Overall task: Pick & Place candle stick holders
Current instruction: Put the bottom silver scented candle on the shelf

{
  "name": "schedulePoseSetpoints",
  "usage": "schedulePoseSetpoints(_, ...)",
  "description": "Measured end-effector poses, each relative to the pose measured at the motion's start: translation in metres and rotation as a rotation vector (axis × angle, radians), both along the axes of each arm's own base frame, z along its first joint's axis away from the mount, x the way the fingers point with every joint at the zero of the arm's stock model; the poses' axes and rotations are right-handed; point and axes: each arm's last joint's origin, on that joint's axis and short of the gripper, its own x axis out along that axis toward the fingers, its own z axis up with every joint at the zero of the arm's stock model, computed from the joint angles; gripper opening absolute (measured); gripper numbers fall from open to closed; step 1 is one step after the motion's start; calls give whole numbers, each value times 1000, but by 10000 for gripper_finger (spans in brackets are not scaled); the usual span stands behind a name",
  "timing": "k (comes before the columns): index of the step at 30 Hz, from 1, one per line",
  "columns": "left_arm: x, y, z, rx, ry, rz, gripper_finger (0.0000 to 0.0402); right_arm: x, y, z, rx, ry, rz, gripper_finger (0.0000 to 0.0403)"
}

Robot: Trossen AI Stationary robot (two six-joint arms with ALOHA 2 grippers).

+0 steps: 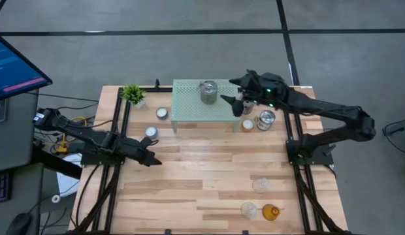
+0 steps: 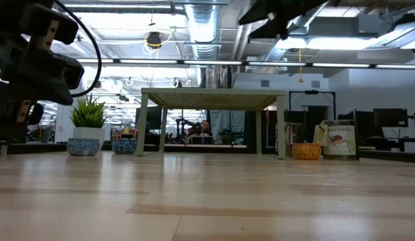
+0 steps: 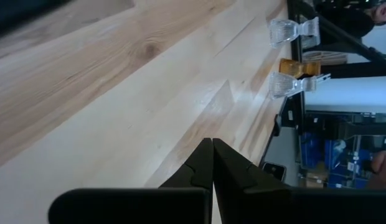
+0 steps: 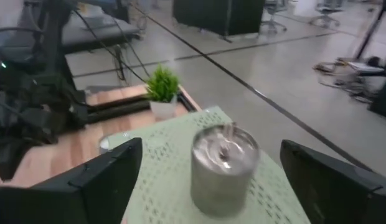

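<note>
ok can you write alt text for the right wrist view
A silvery metal jar stands upright on a pale green mesh stand, framed between the right pincer's two wide-open dark fingers. Beyond it are a small green potted plant at the table's edge and the left arm over the wooden tabletop.

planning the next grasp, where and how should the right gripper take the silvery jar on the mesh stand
Probably around the straight round wall of the silvery jar, below its rim. It stands upright on the mesh stand, so a level approach from the side suits; the right gripper already faces it, open wider than the jar.
</note>
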Motion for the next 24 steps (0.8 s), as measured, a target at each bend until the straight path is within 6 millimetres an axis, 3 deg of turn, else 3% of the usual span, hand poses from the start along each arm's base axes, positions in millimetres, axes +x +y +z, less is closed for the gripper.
schedulePoseSetpoints(8, 1, 0, 2, -24, -16, 14, 2, -32, 21, 8, -9, 104, -73, 253)
schedulePoseSetpoints(17, 1, 0, 2, -23, -23, 29, 2, -42, 27, 3, 41, 175, -90, 18)
schedulePoseSetpoints(24, 2, 1, 3, -19, -34, 56, 2, -13, 12, -26, 124, 267, -153, 3)
